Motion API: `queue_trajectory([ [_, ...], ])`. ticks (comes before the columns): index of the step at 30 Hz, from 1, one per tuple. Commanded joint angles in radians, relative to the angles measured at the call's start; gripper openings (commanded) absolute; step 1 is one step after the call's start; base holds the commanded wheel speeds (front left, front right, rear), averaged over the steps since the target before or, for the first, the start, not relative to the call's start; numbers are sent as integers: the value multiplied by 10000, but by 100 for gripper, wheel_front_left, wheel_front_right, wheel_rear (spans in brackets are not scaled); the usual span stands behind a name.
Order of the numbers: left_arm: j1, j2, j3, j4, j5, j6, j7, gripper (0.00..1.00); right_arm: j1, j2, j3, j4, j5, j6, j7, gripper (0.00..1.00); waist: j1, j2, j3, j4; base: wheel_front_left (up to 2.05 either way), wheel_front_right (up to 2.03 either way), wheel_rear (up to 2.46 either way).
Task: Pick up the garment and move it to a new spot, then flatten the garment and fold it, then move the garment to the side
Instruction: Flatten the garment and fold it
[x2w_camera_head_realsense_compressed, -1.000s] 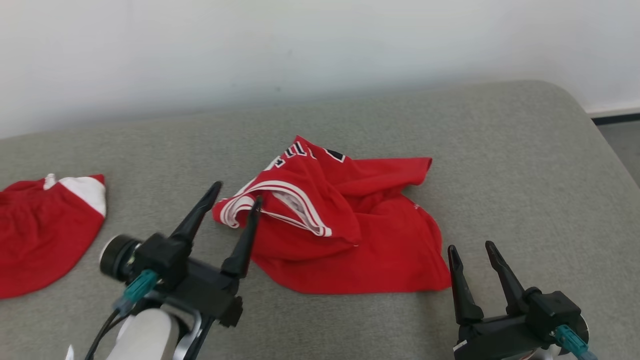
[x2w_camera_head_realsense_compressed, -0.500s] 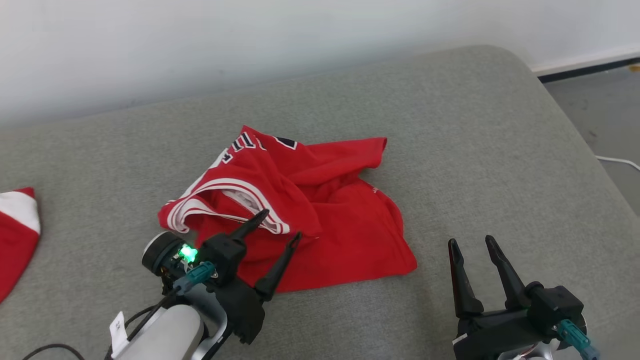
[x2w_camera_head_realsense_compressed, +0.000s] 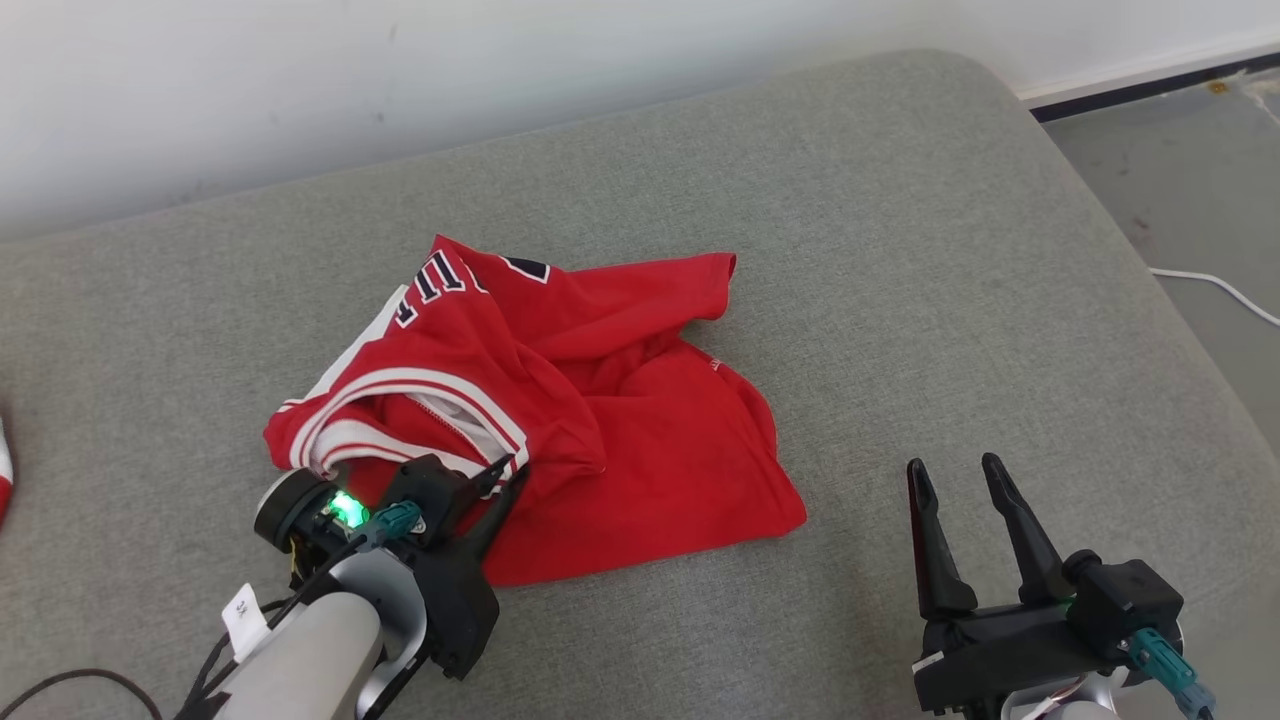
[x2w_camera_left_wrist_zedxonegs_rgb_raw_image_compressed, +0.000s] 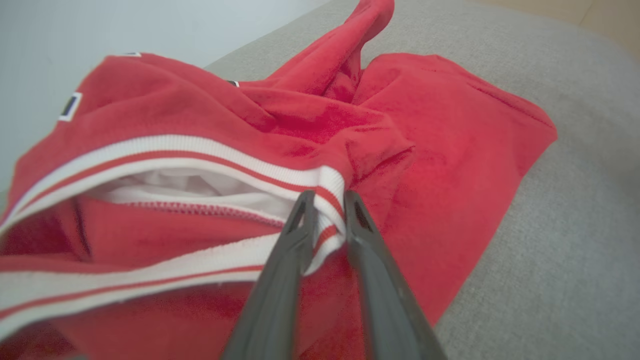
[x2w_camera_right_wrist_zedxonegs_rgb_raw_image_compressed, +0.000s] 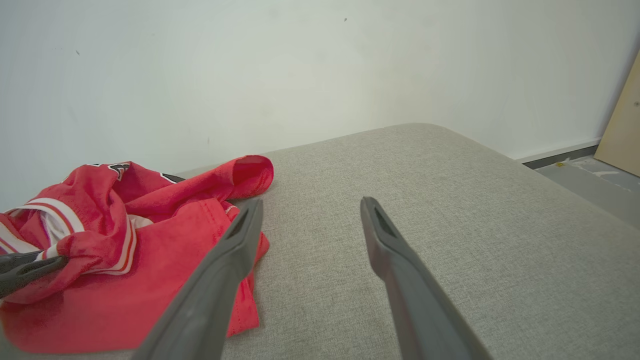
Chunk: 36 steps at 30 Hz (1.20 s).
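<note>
**Op:** Which step was I on at that frame?

**Eng:** The first one, the pick-up. Your left gripper (x2w_camera_head_realsense_compressed: 500, 478) was clamped on the garment (x2w_camera_head_realsense_compressed: 600, 420), gripping its striped trim (x2w_camera_left_wrist_zedxonegs_rgb_raw_image_compressed: 200, 150) at the near-left end of the heap. The left wrist view showed the white-and-red band pinched between both fingers, tips nearly together.

**Op:** Was it off the cushion?

**Eng:** It didn't look lifted. The garment lay bunched on the grey cushion (x2w_camera_head_realsense_compressed: 900, 250), left of its middle, between the back and front edges. It was well apart from the rounded far-right corner. Nothing was flattened or folded.

**Op:** Right arm?

**Eng:** Your right gripper (x2w_camera_head_realsense_compressed: 952, 463) was spread wide with nothing in it. It sat over bare cushion near the front edge, apart from the garment's right hem.

**Op:** What did the next move call for?

**Eng:** My read: lift with the left and carry to a new spot. The open cushion to the right looked like the obvious one. The grip was on one thin band, so the rest would likely hang and drag, and you needed height before moving sideways. I couldn't tell whether the pinch caught one layer or two. If it caught only the rib edge, it could slip. The right gripper was free to take the hem for the flattening.
</note>
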Motion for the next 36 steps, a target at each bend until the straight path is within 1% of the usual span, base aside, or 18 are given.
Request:
queue_trajectory([
  [1,-118,-58,-47,125,-130,14,-109,0,53,1,-39,-38,-20,-25,-18,100,-2,-1,-33,48,0,0,0],
  [7,-273,-336,40,359,-477,14,-592,0,117,1,-99,-24,-73,-25,-18,100,-2,-1,-239,384,0,0,0],
  [10,-297,-413,326,48,-816,17,-820,0,227,1,-124,-9,-75,-25,-19,100,-2,-1,-392,666,0,0,0],
  [13,-213,-275,595,-514,-913,132,-971,0,334,-1,-207,8,-110,-25,-19,100,-2,-1,-569,1060,0,0,0],
  [17,329,151,1002,-1578,-1053,475,-1047,0,450,-1,-262,36,-188,-25,-17,100,-2,-1,-797,1640,0,0,0],
  [22,1460,949,1468,-3027,-1312,1058,-1055,0,508,-1,-325,54,-265,-25,-16,100,-2,-1,-949,2304,0,0,0],
  [26,2686,1495,1726,-4060,-1543,1581,-944,0,553,-1,-307,74,-273,-25,-16,100,-2,-1,-963,2674,0,0,0],
  [29,3580,1794,1965,-4469,-1854,1958,-938,0,522,-1,-278,103,-288,-25,-16,100,-2,-1,-929,2826,0,0,0],
  [33,4485,1890,2350,-4585,-2222,2303,-1035,0,443,-1,-230,144,-326,-25,-16,100,-2,-1,-893,2860,0,0,0],
  [36,4812,1826,2573,-4500,-2446,2390,-1052,0,414,-2,-217,176,-343,-25,-16,100,-2,-1,-888,2839,0,0,0],
])
